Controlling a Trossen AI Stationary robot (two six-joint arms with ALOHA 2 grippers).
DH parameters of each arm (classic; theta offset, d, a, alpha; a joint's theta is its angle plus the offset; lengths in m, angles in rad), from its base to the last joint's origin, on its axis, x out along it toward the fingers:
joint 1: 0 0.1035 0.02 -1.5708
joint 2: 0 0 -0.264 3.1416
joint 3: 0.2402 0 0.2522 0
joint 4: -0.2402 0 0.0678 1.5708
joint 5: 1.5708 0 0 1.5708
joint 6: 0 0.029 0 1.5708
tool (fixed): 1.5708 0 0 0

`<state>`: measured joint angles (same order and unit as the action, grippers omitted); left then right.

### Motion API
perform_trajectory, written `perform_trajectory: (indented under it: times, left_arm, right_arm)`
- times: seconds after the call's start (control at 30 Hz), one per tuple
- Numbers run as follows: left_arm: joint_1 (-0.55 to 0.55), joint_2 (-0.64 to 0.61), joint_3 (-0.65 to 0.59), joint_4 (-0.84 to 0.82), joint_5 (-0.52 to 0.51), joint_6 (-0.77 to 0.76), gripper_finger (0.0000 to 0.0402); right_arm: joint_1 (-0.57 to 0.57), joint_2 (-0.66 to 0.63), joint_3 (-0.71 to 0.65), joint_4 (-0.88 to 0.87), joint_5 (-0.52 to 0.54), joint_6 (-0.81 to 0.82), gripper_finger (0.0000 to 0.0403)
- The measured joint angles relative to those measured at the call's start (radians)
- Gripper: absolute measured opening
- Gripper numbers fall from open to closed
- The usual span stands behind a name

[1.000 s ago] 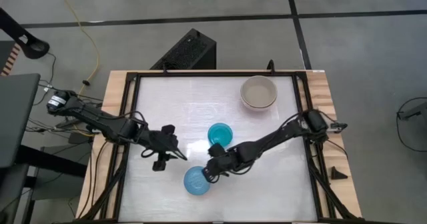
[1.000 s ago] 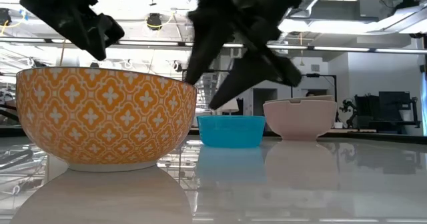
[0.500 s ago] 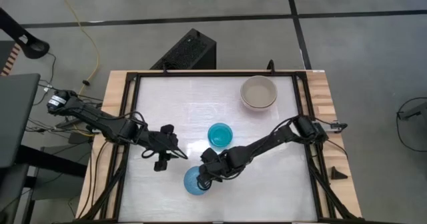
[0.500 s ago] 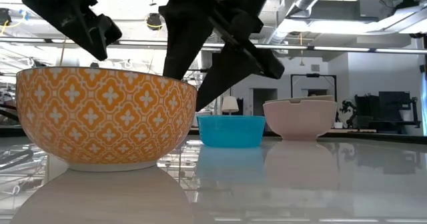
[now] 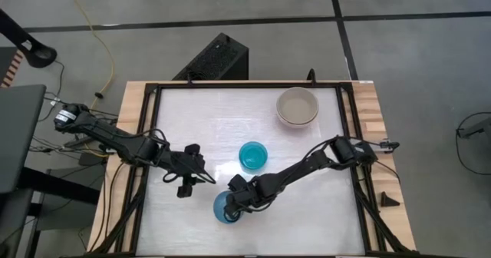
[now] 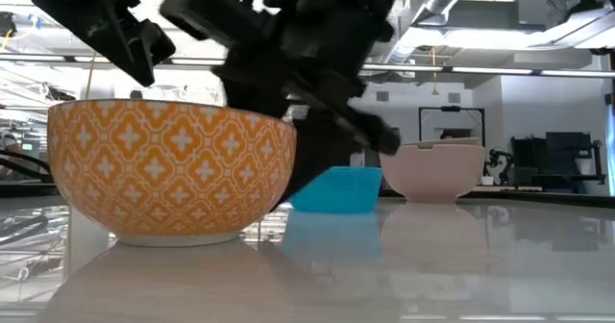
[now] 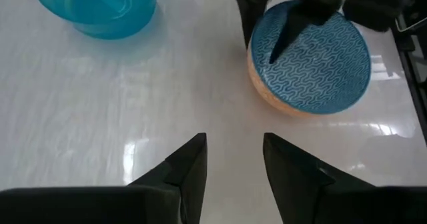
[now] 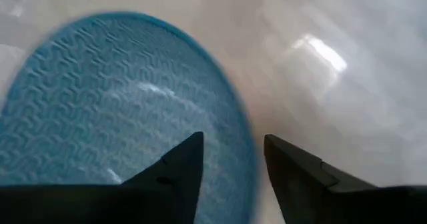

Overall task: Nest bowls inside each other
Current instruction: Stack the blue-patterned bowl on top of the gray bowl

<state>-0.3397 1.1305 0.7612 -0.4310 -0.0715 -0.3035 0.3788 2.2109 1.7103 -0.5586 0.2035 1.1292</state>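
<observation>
The bowl with a blue wave-patterned inside and an orange-patterned outside (image 5: 221,211) (image 6: 173,169) (image 7: 310,57) stands on its foot near the table's front. My right gripper (image 5: 232,206) (image 8: 233,154) is open and reaches down over it, one finger inside the rim and one outside. My left gripper (image 5: 199,178) (image 7: 233,151) hangs open and empty above the table, left of that bowl. A small teal bowl (image 5: 252,155) (image 6: 336,188) stands just behind it. A grey-beige bowl (image 5: 297,107) (image 6: 430,172) stands at the far right. My right gripper straddles the patterned bowl's rim (image 8: 248,144) on the side toward the teal bowl, slanting down from the table's right and far side. One finger (image 8: 177,167) is over the blue inside, the other (image 8: 297,174) outside the wall. The jaws stand apart around the rim. The bowl rests on the table.
Black rails frame the white tabletop (image 5: 184,120), with wooden strips along the left and right edges. Bare tabletop lies at the far left and at the near right. Both arms reach over the table, their grippers apart.
My right gripper has come down and toward the table's near-left, from beside the patterned bowl onto its rim. The patterned bowl has shifted a little on the table. The teal and grey-beige bowls have stayed put.
</observation>
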Motion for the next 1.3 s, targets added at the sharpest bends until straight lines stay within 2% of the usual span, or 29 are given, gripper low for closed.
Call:
perform_trajectory:
  times: [0.17,0.4,0.63,0.8,1.03,1.17,1.3]
  left_arm:
    - [0.0,0.0,0.0,0.0,-0.005,-0.005,0.0135]
    - [0.0,0.0,0.0,0.0,-0.006,-0.014,0.0135]
    - [0.0,0.0,0.0,0.001,-0.052,-0.067,0.0135]
    - [0.0,0.0,0.0,0.003,-0.106,-0.122,0.0135]
    - [0.001,0.0,0.0,0.003,-0.167,-0.244,0.0135]
    - [0.001,0.0,0.0,0.003,-0.194,-0.324,0.0135]
    - [0.001,0.0,0.0,0.003,-0.234,-0.398,0.0135]
  right_arm:
    - [-0.001,-0.009,-0.002,0.012,-0.007,-0.002,0.0067]
    - [-0.028,-0.128,-0.005,-0.078,-0.027,-0.101,0.0062]
    - [-0.123,-0.347,-0.005,-0.364,-0.04,-0.302,0.0062]
    - [-0.268,-0.517,0.0,-0.492,-0.041,-0.467,0.0062]
    - [-0.55,-0.663,-0.007,-0.629,-0.067,-0.717,0.0062]
    - [-0.743,-0.748,-0.111,-0.601,-0.159,-0.837,0.0062]
    - [-0.925,-0.817,-0.264,-0.535,-0.21,-0.877,0.0062]
